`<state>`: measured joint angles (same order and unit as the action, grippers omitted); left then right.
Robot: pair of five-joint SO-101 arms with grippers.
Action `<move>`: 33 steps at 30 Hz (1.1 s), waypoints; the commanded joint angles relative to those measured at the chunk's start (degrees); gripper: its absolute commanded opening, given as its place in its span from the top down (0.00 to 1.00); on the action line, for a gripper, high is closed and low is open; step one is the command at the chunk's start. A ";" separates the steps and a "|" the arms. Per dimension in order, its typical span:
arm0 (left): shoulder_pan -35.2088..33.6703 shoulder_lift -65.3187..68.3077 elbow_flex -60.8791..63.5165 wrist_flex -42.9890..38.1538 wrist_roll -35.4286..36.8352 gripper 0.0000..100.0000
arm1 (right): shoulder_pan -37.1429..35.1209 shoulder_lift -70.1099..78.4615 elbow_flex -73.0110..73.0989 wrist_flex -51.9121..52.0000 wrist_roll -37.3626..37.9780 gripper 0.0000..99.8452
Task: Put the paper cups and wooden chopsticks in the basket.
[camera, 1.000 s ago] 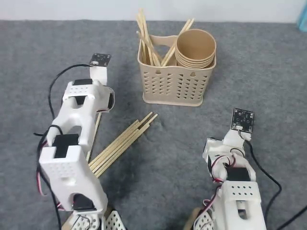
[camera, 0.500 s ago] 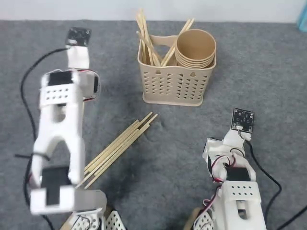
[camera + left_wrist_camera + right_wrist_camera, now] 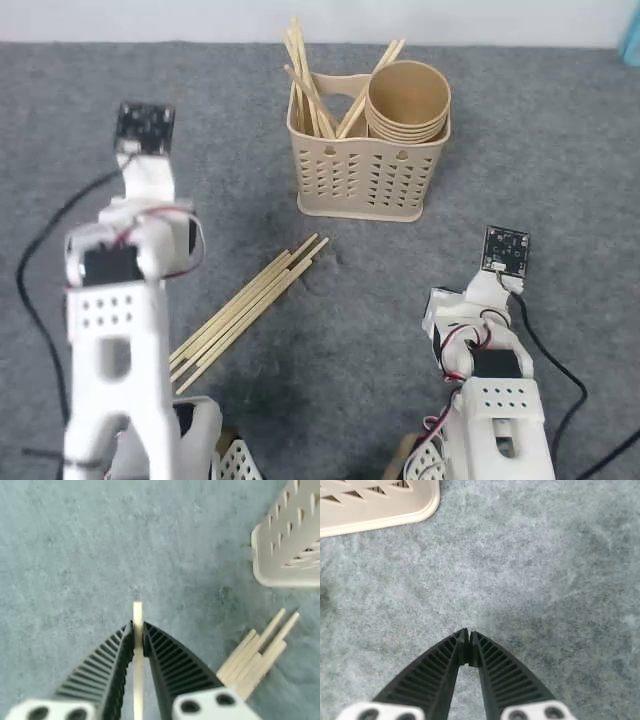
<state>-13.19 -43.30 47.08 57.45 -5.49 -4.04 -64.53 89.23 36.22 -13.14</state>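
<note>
Chopstick of pale wood (image 3: 137,611) rises clamped in the left gripper (image 3: 137,628), seemingly bound for the beige slotted plastic basket (image 3: 365,180); right gripper (image 3: 469,636) rests pinched together.

Beige slotted basket (image 3: 365,180), brown paper cups (image 3: 406,128), pale wooden chopsticks (image 3: 248,305), grey mat (image 3: 560,180)

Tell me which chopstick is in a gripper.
The single chopstick clamped in the left gripper; the rest lie in a bundle on the carpet or stand in the basket.
</note>
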 commanded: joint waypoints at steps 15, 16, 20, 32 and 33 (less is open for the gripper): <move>1.14 -33.58 27.30 -51.60 -0.26 0.99 | 0.66 -1.45 -0.53 -1.45 1.32 0.99; 1.23 -34.37 27.21 -54.33 -0.26 0.99 | 0.66 -1.45 -0.53 -1.45 1.32 0.99; 5.27 -36.40 26.86 -66.11 4.75 0.99 | 0.66 -1.45 -0.53 -1.45 1.32 0.99; 25.14 -19.96 4.09 -74.55 17.23 0.99 | 0.75 -1.45 -0.53 -1.36 1.32 0.99; 26.11 -17.32 1.54 -74.55 17.23 0.99 | 0.75 -1.45 -0.53 -1.36 1.32 0.99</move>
<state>9.58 -66.95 56.75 -15.87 10.77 -4.04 -64.53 89.23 36.22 -13.05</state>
